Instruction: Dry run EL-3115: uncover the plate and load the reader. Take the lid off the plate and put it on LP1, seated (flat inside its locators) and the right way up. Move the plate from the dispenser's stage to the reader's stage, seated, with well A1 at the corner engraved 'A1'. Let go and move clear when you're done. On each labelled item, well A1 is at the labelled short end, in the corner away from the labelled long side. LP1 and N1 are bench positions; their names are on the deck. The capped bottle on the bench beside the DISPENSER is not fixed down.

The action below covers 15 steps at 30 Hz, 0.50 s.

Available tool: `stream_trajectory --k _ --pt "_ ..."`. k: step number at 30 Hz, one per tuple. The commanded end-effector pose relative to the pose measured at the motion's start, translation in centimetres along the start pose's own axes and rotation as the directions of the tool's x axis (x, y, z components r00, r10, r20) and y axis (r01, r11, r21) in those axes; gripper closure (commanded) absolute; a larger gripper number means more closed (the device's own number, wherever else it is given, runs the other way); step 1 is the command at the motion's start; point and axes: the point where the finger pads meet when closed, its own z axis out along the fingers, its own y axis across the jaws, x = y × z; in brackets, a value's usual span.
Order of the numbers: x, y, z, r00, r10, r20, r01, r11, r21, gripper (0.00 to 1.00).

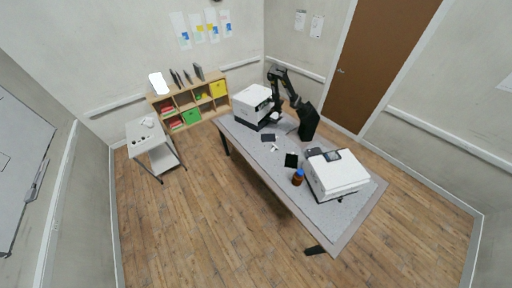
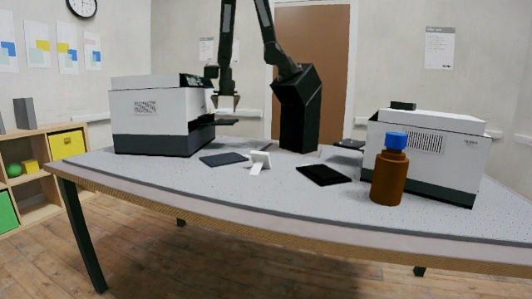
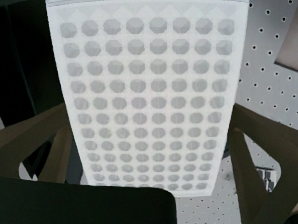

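Observation:
My gripper (image 1: 275, 114) (image 2: 224, 109) (image 3: 149, 111) is shut on the white plate (image 2: 224, 111) (image 3: 150, 57), one finger at each long side. The plate hangs about level, a little above the reader's dark stage (image 2: 228, 122), beside the reader (image 1: 250, 104) (image 2: 150, 120). Its wells show from above in the wrist view; the A1 mark cannot be read. The dispenser's stage (image 2: 348, 144) shows no plate. Two dark flat bench positions lie on the deck, one near the reader (image 1: 268, 138) (image 2: 224, 159), one near the dispenser (image 1: 291, 161) (image 2: 323, 174). I cannot make out the lid or the position names.
The capped bottle (image 1: 298, 178) (image 2: 389, 174) stands upright beside the dispenser (image 1: 338, 170) (image 2: 440, 158), near the second dark position. A small white stand (image 1: 274, 148) (image 2: 259, 161) is between the two positions. The reader's body is close beside my gripper.

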Motion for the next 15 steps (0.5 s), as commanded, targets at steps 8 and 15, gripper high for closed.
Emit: stream_trajectory --k 8,15 --pt "-0.3 0.0 -0.1 1.000 0.002 0.008 -0.002 1.000 -0.008 0.14" --pt "-0.5 0.6 0.3 1.000 0.012 0.009 -0.012 1.000 -0.016 0.14"
